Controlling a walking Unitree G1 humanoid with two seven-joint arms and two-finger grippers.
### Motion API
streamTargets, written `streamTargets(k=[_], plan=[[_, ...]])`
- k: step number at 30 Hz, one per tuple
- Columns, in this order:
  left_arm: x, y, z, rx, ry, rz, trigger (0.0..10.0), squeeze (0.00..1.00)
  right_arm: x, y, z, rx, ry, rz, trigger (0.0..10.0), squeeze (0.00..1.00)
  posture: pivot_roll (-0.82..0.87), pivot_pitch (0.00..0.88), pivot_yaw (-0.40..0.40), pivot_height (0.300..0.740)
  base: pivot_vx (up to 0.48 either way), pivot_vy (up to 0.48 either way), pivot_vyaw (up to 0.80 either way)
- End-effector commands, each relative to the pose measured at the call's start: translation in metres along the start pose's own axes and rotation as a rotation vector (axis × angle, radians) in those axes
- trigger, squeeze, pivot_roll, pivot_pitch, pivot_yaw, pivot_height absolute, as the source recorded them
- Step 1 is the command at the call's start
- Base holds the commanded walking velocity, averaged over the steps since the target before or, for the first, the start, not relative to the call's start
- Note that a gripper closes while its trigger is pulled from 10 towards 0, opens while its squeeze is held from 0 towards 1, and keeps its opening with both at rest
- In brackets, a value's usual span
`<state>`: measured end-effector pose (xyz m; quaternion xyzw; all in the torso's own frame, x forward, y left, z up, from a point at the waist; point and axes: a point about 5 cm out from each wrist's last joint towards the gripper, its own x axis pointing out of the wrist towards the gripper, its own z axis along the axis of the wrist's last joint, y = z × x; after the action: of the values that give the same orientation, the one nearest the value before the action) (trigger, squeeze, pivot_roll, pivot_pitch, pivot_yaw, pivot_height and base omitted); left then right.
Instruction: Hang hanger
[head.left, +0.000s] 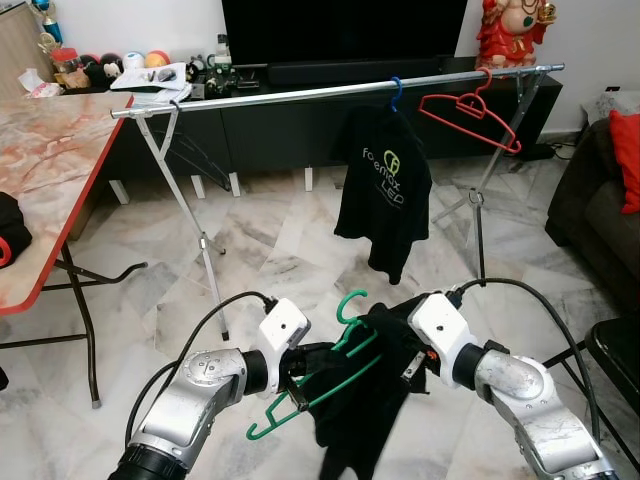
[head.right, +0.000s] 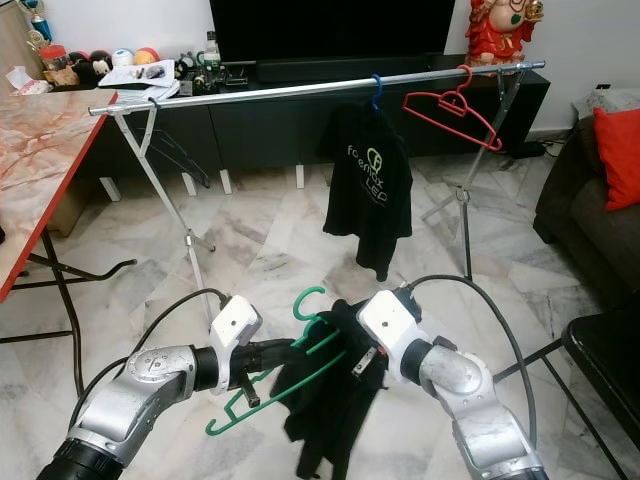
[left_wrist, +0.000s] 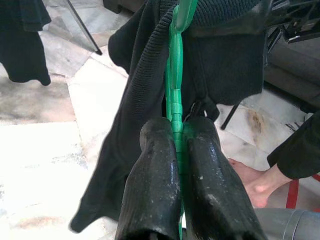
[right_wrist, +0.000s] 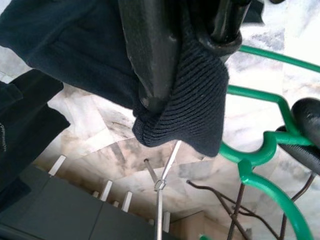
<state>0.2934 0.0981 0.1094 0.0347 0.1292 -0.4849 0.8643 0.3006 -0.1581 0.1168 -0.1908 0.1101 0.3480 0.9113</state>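
Green hanger (head.left: 330, 375) carrying a dark knitted garment (head.left: 365, 400), held low in front of the robot at about 6 o'clock in the head views, its hook pointing up toward 12 o'clock and the whole frame tilted, one shoulder dipping toward 7 o'clock. The left gripper (left_wrist: 176, 150) is clenched on the hanger's green bar, both black fingers pressed flat against it in the left wrist view. The right gripper (right_wrist: 185, 65) grasps a fold of the garment next to the hanger's neck, fingers closed on cloth, not on plastic. Beyond, toward 12 o'clock, a silver rail (head.left: 300, 95) spans the room on crossed legs; a black printed T-shirt (head.left: 385, 190) hangs from it on a blue hook, and an empty red hanger (head.left: 470, 115) hangs nearby at 1 o'clock. A marble-topped table (head.left: 50, 170) stands at 9 o'clock, a dark TV cabinet (head.left: 300, 130) behind the rail, a sofa (head.left: 590, 200) at 3 o'clock; a person's bare foot (left_wrist: 255, 180) shows in the left wrist view. Likely risks: the garment sits unevenly and could slide off the hanger during the lift; the hook could miss the rail or snag the T-shirt if raised at this tilt
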Motion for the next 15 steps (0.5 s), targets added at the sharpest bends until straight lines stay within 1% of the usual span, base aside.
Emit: streamTargets(k=[1, 6, 11, 12, 13, 14, 15], plan=[[-0.001, 0.003, 0.008, 0.012, -0.043, 0.005, 10.0, 0.0, 0.001, -0.003, 0.009, 0.004, -0.048, -0.005, 10.0, 0.0, -0.05, 0.092, 0.026, 0.74, 0.0, 0.0, 0.0], [-0.001, 0.0, 0.01, 0.003, -0.054, -0.01, 10.0, 0.0, 0.003, 0.005, 0.013, 0.01, -0.083, 0.043, 10.0, 0.0, -0.05, 0.092, 0.024, 0.74, 0.0, 0.0, 0.0], [-0.001, 0.0, 0.01, 0.002, -0.055, -0.013, 10.0, 0.0, 0.001, 0.011, 0.017, 0.012, -0.113, 0.095, 10.0, 0.0, -0.05, 0.092, 0.023, 0.74, 0.0, 0.0, 0.0], [-0.001, 0.0, 0.01, 0.001, -0.056, -0.013, 10.0, 0.0, 0.001, 0.012, 0.017, 0.011, -0.113, 0.103, 10.0, 0.31, -0.05, 0.093, 0.023, 0.74, 0.0, 0.0, 0.0], [-0.001, 0.0, 0.01, 0.0, -0.058, -0.013, 10.0, 0.0, 0.001, 0.013, 0.017, 0.014, -0.108, 0.115, 10.0, 0.89, -0.05, 0.093, 0.023, 0.74, 0.0, 0.0, 0.0], [-0.001, 0.0, 0.01, 0.0, -0.059, -0.013, 10.0, 0.0, 0.001, 0.013, 0.016, 0.018, -0.105, 0.12, 10.0, 0.89, -0.05, 0.093, 0.023, 0.74, 0.0, 0.0, 0.0], [-0.001, 0.0, 0.01, 0.0, -0.059, -0.013, 10.0, 0.0, 0.001, 0.014, 0.016, 0.018, -0.102, 0.125, 10.0, 1.0, -0.05, 0.093, 0.023, 0.74, 0.0, 0.0, 0.0]])
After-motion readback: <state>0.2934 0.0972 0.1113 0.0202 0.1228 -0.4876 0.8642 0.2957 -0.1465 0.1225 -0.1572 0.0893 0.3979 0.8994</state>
